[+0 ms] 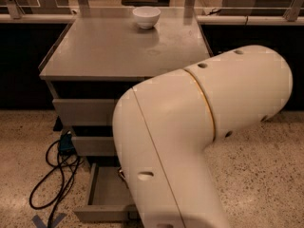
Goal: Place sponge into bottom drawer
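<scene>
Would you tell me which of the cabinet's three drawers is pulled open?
The bottom drawer, whose inside shows; the top drawer and middle drawer show only fronts. The tool is out of view; the white arm fills the foreground.

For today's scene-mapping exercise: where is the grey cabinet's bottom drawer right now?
Camera view, lower left: the bottom grey metal drawer stands pulled open beneath the middle grey drawer; the cream robot arm covers its right side and hides the tool.

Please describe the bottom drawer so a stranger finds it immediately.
Find the grey cabinet with a white bowl on top. The bottom drawer is the lowest of its three. Only it stands pulled out, its inside showing; the robot arm covers its right part and hides the gripper.
</scene>
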Robot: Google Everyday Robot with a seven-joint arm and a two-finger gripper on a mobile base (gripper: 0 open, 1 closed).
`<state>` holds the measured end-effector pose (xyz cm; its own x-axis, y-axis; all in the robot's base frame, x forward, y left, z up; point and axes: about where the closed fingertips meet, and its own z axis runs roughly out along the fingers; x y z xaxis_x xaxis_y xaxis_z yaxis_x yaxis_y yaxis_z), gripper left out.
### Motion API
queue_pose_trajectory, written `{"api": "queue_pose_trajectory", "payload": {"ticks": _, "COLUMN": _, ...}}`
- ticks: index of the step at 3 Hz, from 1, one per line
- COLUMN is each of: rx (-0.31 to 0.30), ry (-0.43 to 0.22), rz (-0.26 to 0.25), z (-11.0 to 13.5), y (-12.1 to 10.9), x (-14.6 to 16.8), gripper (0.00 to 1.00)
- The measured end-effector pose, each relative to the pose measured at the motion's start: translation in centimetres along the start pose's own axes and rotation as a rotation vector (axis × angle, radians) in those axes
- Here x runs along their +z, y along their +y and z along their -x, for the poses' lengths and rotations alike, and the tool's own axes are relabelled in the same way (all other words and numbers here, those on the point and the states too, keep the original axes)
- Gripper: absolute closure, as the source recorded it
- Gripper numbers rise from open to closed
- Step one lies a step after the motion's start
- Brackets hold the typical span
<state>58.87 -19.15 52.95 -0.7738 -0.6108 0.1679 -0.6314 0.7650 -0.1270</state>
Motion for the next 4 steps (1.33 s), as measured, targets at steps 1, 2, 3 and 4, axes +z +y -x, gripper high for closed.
{"api": "queue_pose_trajectory", "payload": {"ticks": 1, "rx": 0.04, "ry": 0.049, "rz": 0.019, "z": -1.4, "y": -1.2, "x": 1.2, "gripper": 1.0}}
{"api": "queue_pose_trajectory", "payload": {"ticks": 2, "rx": -0.004, "ry": 0.086, "rz": 0.084, "z": 0.1, "y": -1.1, "x": 5.2, "gripper": 1.0}}
{"api": "queue_pose_trajectory", "payload": {"ticks": 3, "rx": -0.189, "ry": 0.081, "rz": 0.152, "z": 3.0, "y": 2.9, "x": 8.4, "gripper": 1.0}}
{"api": "queue_pose_trajectory", "payload": {"ticks": 4, "rx": -0.188, "ry": 0.084, "rz": 0.152, "z": 2.8, "y": 2.9, "x": 8.3, "gripper": 1.0}}
